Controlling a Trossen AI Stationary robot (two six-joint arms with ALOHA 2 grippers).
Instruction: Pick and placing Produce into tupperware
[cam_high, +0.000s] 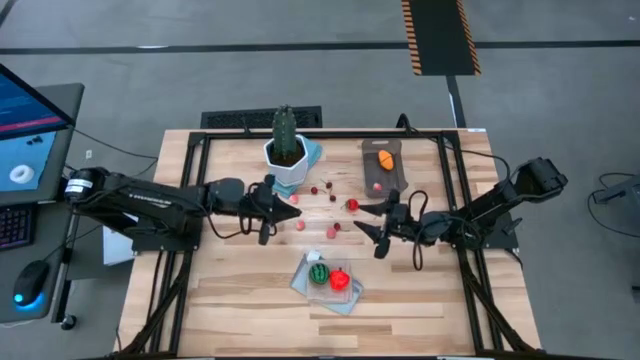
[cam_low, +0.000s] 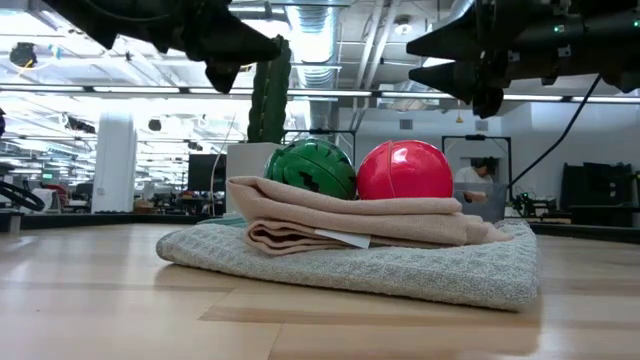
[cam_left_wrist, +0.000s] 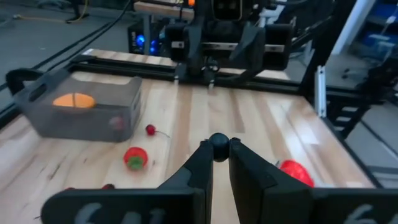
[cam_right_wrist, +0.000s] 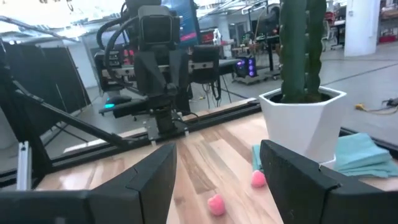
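Wooden table (cam_high: 240, 290): tupperware (cam_high: 381, 166) long axis front-to-back; left tool (cam_left_wrist: 217, 158) pinching dark berry (cam_left_wrist: 218, 140); right tool (cam_high: 372, 222) released.

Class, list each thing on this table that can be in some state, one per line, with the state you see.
Left hand: shut on a small dark ball.
Right hand: open, empty, above the table.
Tub: open, holds an orange piece.
Cloth: folded, with green ball and red ball on top.
Cactus: upright in its white pot.

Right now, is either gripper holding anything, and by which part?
The left gripper pinches a small dark round piece at its fingertips; which fruit it is cannot be told. The right gripper is open and empty.
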